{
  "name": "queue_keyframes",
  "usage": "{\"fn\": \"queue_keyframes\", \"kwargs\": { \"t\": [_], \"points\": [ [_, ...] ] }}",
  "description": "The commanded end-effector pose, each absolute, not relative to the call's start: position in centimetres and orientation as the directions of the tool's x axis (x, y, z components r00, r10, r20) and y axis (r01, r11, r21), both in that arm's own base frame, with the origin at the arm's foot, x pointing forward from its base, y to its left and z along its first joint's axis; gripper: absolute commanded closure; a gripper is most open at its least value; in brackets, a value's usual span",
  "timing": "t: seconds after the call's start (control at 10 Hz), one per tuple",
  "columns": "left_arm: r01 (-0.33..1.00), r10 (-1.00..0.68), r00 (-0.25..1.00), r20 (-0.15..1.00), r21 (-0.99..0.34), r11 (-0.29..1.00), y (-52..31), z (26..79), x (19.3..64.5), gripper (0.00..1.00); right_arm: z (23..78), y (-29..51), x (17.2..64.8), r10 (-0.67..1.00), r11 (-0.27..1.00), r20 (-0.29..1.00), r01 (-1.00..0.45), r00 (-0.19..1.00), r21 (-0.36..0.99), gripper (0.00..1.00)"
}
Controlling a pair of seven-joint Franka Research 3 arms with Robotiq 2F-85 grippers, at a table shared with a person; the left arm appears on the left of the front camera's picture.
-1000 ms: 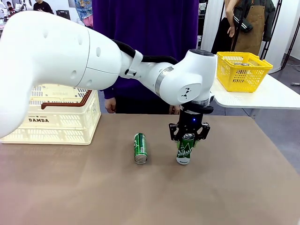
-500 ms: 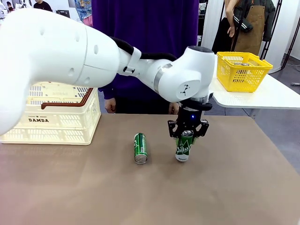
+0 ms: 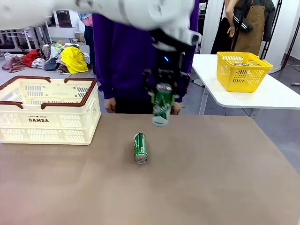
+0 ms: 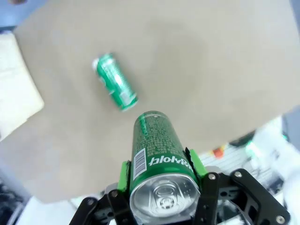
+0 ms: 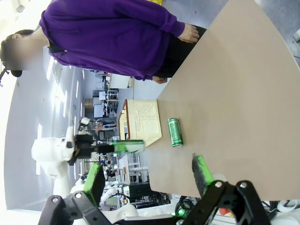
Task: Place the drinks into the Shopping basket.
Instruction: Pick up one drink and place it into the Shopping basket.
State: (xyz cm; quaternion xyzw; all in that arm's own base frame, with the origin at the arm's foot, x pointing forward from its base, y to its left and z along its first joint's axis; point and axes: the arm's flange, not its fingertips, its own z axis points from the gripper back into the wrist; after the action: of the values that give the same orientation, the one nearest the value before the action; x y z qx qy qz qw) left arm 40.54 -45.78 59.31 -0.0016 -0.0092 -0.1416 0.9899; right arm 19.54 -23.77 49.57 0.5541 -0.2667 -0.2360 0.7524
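My left gripper (image 3: 163, 96) is shut on a green can (image 3: 162, 108), holding it tilted in the air above the table's far middle. From the left wrist the can (image 4: 158, 161) sits between the green pads (image 4: 124, 174), silver top toward the camera. A second green can (image 3: 140, 148) lies on its side on the brown table, seen from the left wrist as well (image 4: 116, 82). At the table's left stands the cream Shopping basket (image 3: 49, 123) with a brown rim. My right gripper (image 5: 149, 178) is open and holds nothing; past it lie the fallen can (image 5: 174, 132) and the basket (image 5: 140, 119).
A person in a purple top (image 3: 136, 51) stands at the far edge, hands near the table. A yellow mesh basket (image 3: 243, 71) rests on a white side table (image 3: 262, 96) at the right. The brown tabletop (image 3: 211, 178) is bare at right and front.
My left gripper has lifted the green can off the table, carrying it up and leftward. The lying can has not moved.
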Motion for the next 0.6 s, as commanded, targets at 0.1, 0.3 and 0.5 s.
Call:
{"fn": "queue_keyframes", "kwargs": {
  "t": [0.1, 0.3, 0.5],
  "points": [
    [0.359, -0.360, 0.932, -0.039, -0.035, 0.933, -40.2, 62.7, 40.7, 1.00, 49.7, -23.9, 19.7, -0.650, 0.273, 0.164, 0.026, 0.742, 0.962, 0.00],
    [0.247, -0.247, 0.968, 0.052, 0.018, 0.969, -37.1, 61.6, 38.7, 1.00, 49.7, -23.9, 19.7, -0.650, 0.273, 0.164, 0.026, 0.742, 0.962, 0.00],
    [0.362, -0.362, 0.932, -0.033, -0.008, 0.932, -39.5, 63.6, 40.9, 1.00, 49.7, -23.9, 19.7, -0.650, 0.273, 0.164, 0.026, 0.742, 0.962, 0.00]
  ]
}}
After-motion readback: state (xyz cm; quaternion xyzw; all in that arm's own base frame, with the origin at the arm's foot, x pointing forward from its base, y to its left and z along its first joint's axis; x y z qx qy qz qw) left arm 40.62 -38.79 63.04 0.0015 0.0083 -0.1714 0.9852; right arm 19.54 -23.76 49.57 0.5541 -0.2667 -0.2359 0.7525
